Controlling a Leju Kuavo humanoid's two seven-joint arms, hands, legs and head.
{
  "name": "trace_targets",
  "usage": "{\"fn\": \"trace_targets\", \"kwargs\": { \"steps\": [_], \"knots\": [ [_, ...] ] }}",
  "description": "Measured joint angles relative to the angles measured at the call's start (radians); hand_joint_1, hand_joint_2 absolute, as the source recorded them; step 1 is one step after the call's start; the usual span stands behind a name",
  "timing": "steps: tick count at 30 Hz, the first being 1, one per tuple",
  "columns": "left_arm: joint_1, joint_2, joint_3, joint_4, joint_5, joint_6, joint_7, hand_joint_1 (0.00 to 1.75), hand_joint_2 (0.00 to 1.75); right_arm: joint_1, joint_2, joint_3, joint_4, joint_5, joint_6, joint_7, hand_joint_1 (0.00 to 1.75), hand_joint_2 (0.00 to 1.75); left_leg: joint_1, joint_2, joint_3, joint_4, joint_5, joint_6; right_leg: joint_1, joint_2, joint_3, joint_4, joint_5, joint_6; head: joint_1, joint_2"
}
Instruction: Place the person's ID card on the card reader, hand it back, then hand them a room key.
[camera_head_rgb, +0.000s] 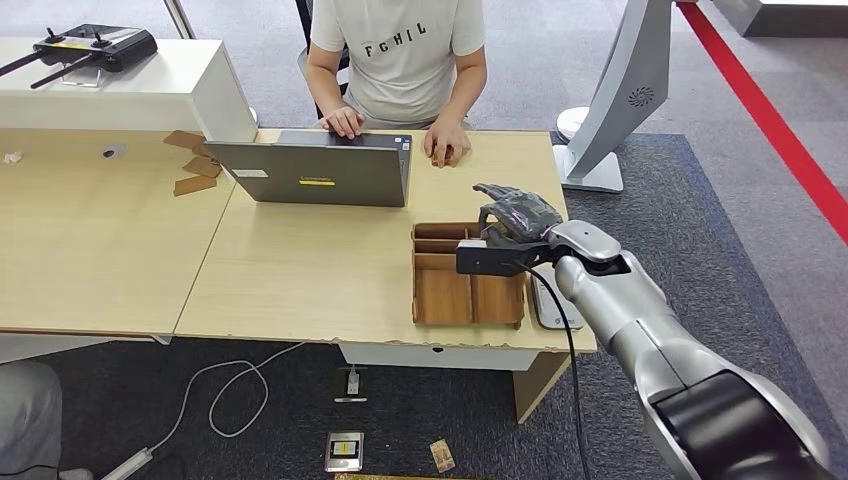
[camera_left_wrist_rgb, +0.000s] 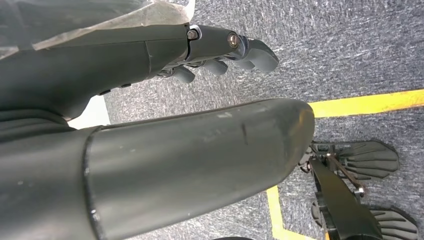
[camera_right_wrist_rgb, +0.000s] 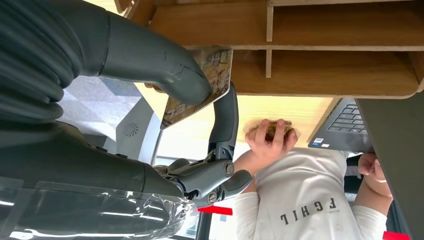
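Grey right robot hand (camera_right_wrist_rgb: 200, 95) pinches patterned card (camera_right_wrist_rgb: 200, 85) above wooden organizer (camera_head_rgb: 445, 290).

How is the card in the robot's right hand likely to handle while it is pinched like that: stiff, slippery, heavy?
The card looks flat and unbent beyond the right hand, so probably stiff. Its thinness suggests little weight. Its glossy printed face may be slippery, and the thumb covers one corner only, so it might pivot.

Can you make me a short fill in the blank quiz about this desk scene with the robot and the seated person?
1. The right hand holds a patterned ____ above the wooden divided tray.
2. The grey open laptop stands in front of a seated ____.
3. The left hand hangs over grey ____.

Missing words: card; person; carpet
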Motion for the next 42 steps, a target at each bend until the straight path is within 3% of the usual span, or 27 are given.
{"fn": "trace_targets", "kwargs": {
  "steps": [42],
  "knots": [
    [0.000,0.000,0.000,0.000,0.003,0.002,0.012,0.00,0.00,0.065,0.016,-0.001,-0.006,-0.031,-0.040,-0.014,1.75,1.75,0.000,0.000,0.000,0.000,0.000,0.000,0.000,0.000,0.000,0.000,0.000,0.000,0.000,0.000]
  ]
}}
